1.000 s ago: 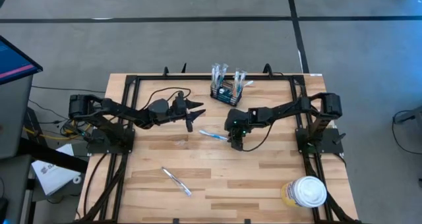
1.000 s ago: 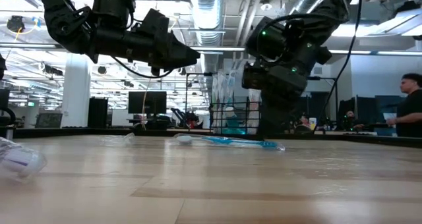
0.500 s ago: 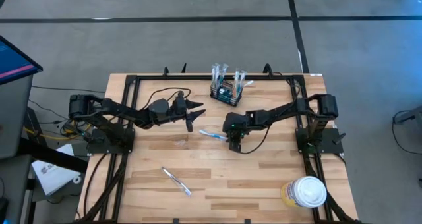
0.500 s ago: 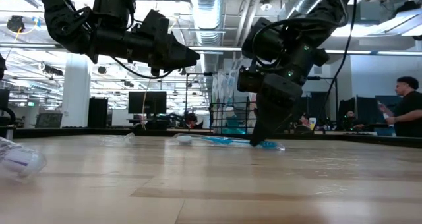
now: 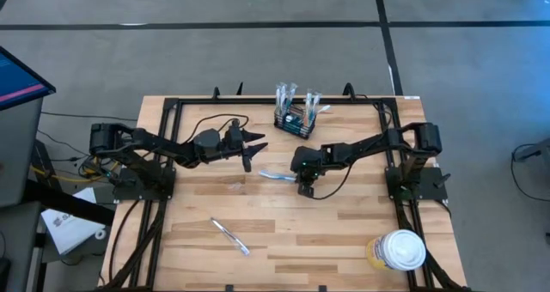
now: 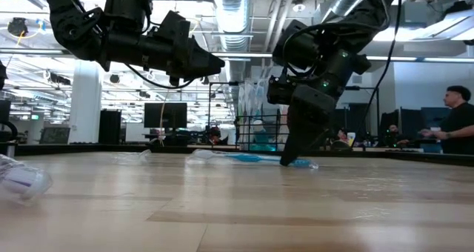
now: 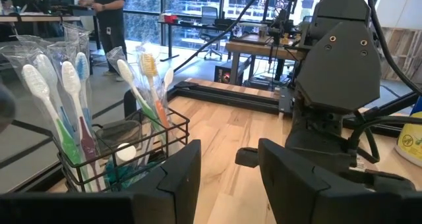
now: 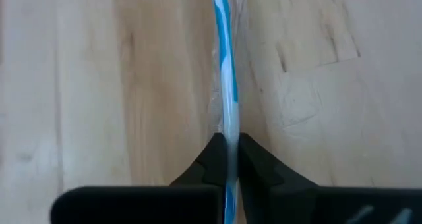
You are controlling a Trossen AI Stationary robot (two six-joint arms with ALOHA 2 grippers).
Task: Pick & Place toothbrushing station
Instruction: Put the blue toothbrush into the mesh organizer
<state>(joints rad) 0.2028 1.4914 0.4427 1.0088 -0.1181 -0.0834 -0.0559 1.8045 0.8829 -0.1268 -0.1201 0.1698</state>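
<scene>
At desk centre, right end effector clamps a wrapped toothbrush; the station stands near, at twelve o'clock. Left end effector, parted, waits close by.

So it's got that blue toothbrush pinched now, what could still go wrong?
The right end effector grips the blue toothbrush near one end, in a slippery clear wrapper, so it may droop, twist or slip when lifted. The black wire holder is already crowded with wrapped brushes, so this one could catch on them or miss. The left end effector hovers nearby, open, close to the likely path.
</scene>
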